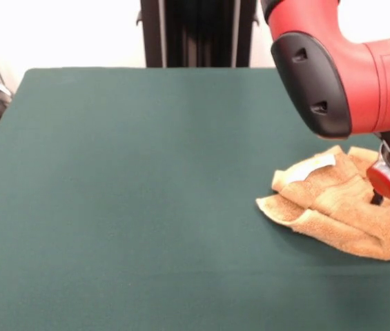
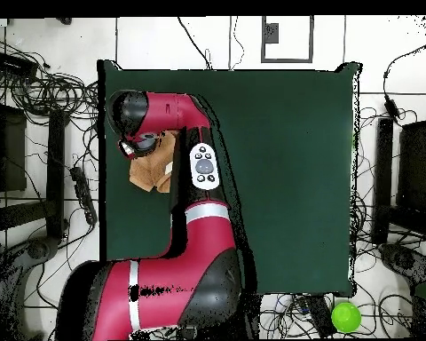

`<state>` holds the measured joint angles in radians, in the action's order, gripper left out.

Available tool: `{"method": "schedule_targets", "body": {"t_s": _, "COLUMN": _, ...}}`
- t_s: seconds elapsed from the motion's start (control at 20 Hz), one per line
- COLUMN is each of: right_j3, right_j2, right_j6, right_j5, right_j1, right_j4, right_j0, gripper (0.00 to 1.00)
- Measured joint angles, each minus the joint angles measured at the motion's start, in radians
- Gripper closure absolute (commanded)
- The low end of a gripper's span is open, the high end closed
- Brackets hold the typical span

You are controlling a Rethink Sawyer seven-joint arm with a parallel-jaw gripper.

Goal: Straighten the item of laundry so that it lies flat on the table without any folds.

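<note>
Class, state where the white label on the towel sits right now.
In the front view the white label lies on the crumpled towel's upper left fold, at the table's right side, left of the gripper.

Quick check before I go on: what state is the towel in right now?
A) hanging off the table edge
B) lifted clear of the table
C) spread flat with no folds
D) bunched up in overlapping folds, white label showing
D. In the front view the towel lies crumpled in overlapping layers on the table, its white label facing up, with the gripper down on its top.
</note>
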<state>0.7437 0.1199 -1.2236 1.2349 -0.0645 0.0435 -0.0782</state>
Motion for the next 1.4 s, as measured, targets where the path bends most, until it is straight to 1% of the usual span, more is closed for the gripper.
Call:
{"method": "schedule_targets", "body": {"t_s": 0.4, "right_j3": -0.152, "right_j2": 0.000, "right_j6": 0.000, "right_j5": 0.154, "right_j1": 0.070, "right_j4": -0.013, "right_j0": -0.010, "gripper": 0.00}}
{"method": "schedule_targets", "body": {"t_s": 0.65, "right_j3": -0.240, "right_j2": 0.000, "right_j6": 0.000, "right_j5": 0.229, "right_j1": 0.107, "right_j4": -0.042, "right_j0": -0.021, "gripper": 0.00}}
{"method": "schedule_targets", "body": {"t_s": 0.85, "right_j3": -0.262, "right_j2": 0.000, "right_j6": 0.000, "right_j5": 0.233, "right_j1": 0.118, "right_j4": -0.045, "right_j0": -0.026, "gripper": 0.00}}
{"method": "schedule_targets", "body": {"t_s": 1.25, "right_j3": -0.266, "right_j2": 0.000, "right_j6": 0.000, "right_j5": 0.231, "right_j1": 0.118, "right_j4": -0.050, "right_j0": -0.027, "gripper": 0.00}}
{"method": "schedule_targets", "body": {"t_s": 1.35, "right_j3": -0.250, "right_j2": 0.002, "right_j6": 0.000, "right_j5": 0.200, "right_j1": 0.110, "right_j4": -0.050, "right_j0": -0.025, "gripper": 0.00}}
{"method": "schedule_targets", "body": {"t_s": 1.4, "right_j3": -0.243, "right_j2": 0.003, "right_j6": 0.000, "right_j5": 0.184, "right_j1": 0.106, "right_j4": -0.050, "right_j0": -0.023, "gripper": 1.00}}
